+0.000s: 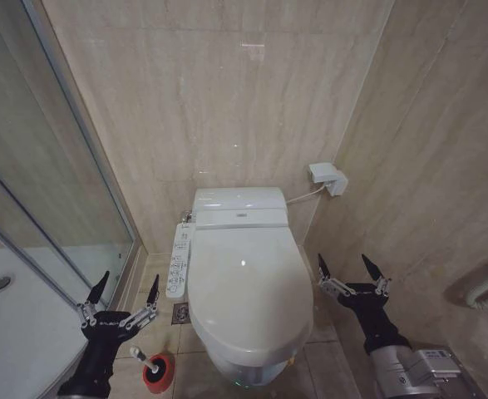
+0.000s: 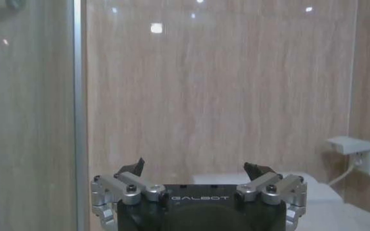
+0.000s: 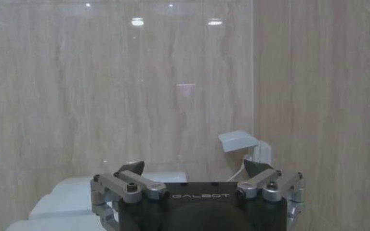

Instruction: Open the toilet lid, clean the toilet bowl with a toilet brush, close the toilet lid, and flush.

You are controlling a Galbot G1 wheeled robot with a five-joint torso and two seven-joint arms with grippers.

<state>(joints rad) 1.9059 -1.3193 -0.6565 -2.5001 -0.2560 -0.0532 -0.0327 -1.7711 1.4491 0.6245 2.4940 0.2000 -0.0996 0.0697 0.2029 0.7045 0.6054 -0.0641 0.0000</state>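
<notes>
Nothing of the task looks begun: the toilet lid (image 1: 248, 278) lies shut at the centre of the head view, hiding the bowl, so lifting it is the step in hand, which calls for a finger under its front rim. The toilet brush (image 1: 146, 359) stands in its red holder (image 1: 159, 371) at 7 o'clock. The left gripper (image 1: 125, 293) at 8 o'clock and the right gripper (image 1: 352, 268) at 4 o'clock both gape wide, holding and touching nothing

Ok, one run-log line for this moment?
toilet lid: closed | toilet brush: in holder | left gripper: open, left of toilet | right gripper: open, right of toilet
</notes>
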